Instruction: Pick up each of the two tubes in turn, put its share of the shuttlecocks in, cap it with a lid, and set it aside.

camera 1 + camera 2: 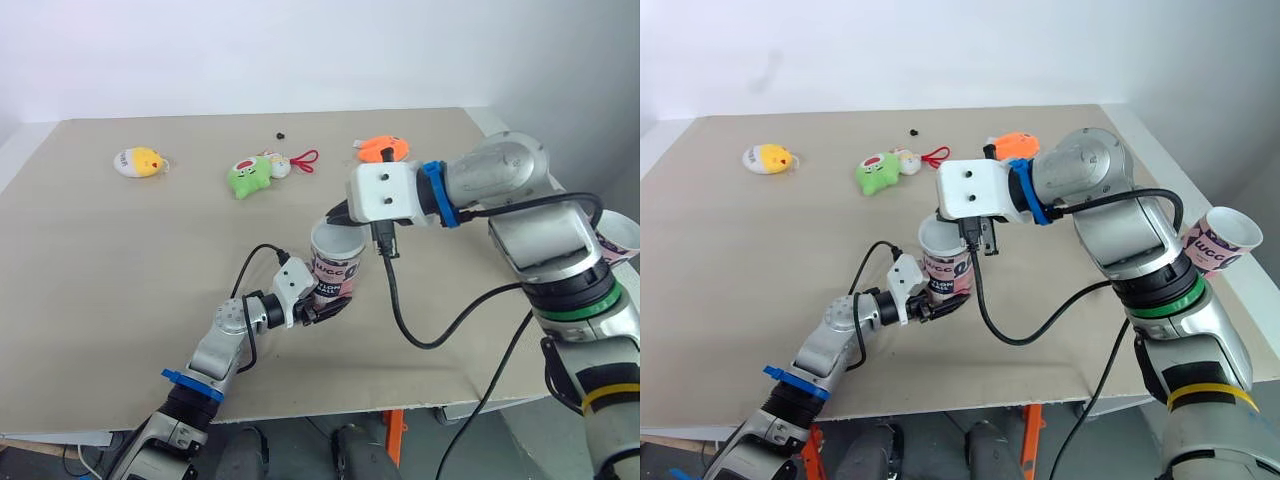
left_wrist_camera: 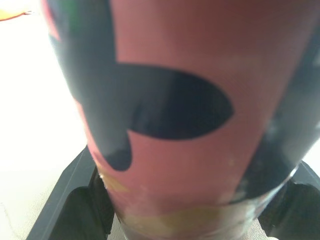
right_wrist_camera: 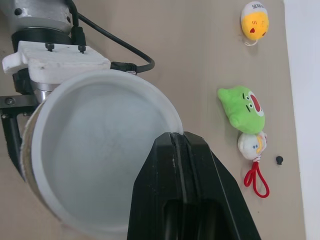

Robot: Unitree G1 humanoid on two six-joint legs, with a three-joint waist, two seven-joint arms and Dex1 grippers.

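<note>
Two tubes show in the head views. One pink-and-black cardboard tube [image 1: 335, 262] stands upright mid-table on the beige table [image 1: 100, 260], clamped low down by the left gripper [image 1: 322, 308]. A second matching tube [image 1: 1220, 240] sits tilted by the table's right edge, well apart. The right gripper [image 1: 338, 213] hangs at the first tube's lidded top.

Left wrist view: black fingers [image 2: 75, 210] press both sides of the tube's base.

Right wrist view: the right gripper's fingers [image 3: 200, 190] are pressed together, their tips over the white rim. A green frog plush [image 3: 242, 107] and a yellow chick plush [image 3: 254, 20] lie beyond.
</note>
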